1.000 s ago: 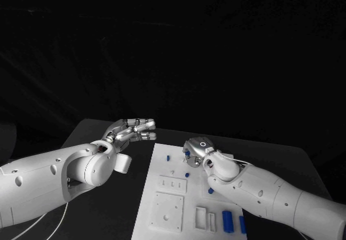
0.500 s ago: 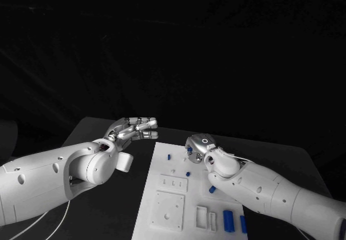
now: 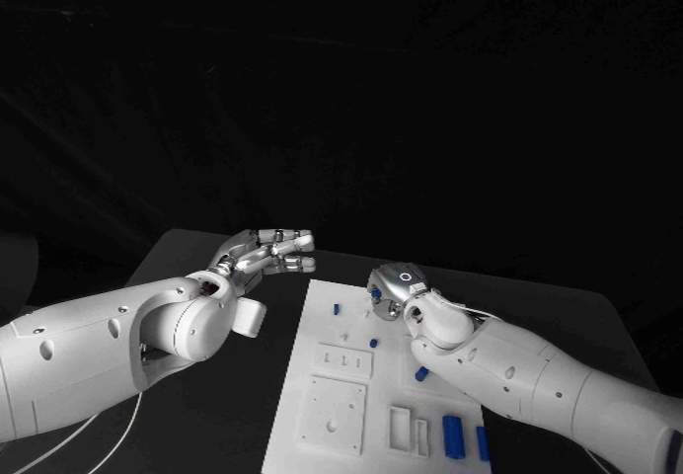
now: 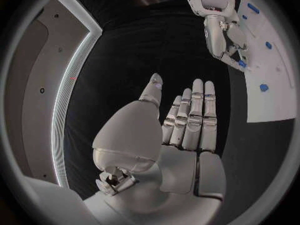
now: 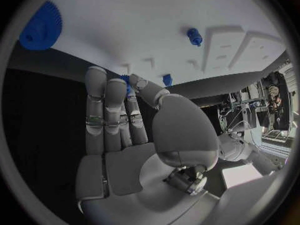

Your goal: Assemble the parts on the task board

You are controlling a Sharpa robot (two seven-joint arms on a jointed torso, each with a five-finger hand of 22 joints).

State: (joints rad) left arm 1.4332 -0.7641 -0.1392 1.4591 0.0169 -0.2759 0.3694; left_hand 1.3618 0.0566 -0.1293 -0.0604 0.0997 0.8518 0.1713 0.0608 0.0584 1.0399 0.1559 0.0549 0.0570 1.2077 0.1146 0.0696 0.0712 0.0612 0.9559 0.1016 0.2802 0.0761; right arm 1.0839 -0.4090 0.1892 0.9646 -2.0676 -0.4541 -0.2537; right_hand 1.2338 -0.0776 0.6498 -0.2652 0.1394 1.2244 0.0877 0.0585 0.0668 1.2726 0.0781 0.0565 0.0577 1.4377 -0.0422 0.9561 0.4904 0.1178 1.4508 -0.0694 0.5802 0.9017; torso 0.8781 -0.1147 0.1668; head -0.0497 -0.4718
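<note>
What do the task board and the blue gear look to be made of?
Task board: likely matte white plastic, going by its even, glare-free surface and moulded raised blocks. Blue gear: probably matte plastic too, with uniform colour, fine teeth and no metallic shine.

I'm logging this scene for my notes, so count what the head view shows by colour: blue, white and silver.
Blue parts: 6
White task board: 1
Silver robot hands: 2
Total: 9
</note>
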